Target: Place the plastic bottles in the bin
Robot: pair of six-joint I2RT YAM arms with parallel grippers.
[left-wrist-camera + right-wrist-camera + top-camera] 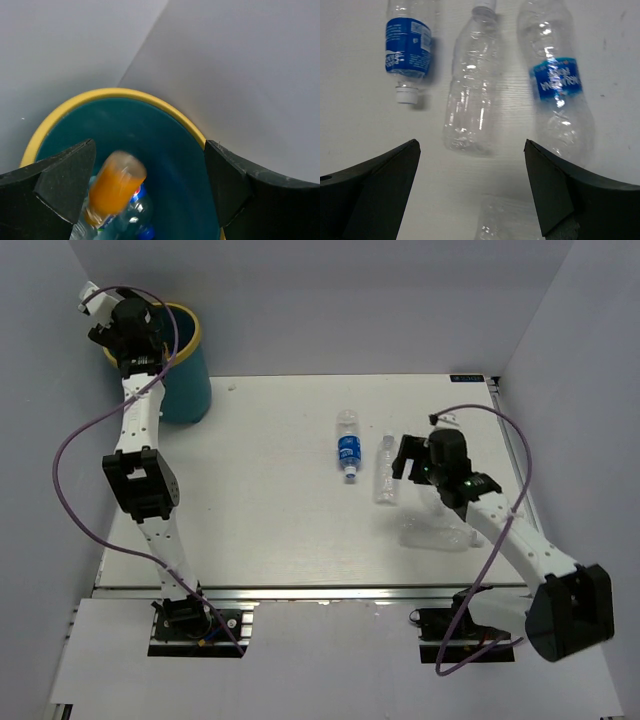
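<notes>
The right jaws gape wide above the counter [360, 110]. Just ahead of them lies the unlabelled clear bottle [470, 105], its long axis pointing away and its cap at the far end, so they already span its width. The left jaws, wide too, hang far off over the bin [150, 102], with a blurred orange bottle [114, 187] inside it.

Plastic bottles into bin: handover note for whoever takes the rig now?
Left gripper: open over the round teal bin with yellow rim.
Right gripper: open, empty, above the white table.
Done: orange plastic bottle is blurred inside the bin, apparently dropping. At least one clear bottle with blue cap lies beneath it.
To do, on the table: blue-labelled bottle, clear unlabelled bottle, second blue-labelled bottle, and a clear piece only partly seen.
</notes>
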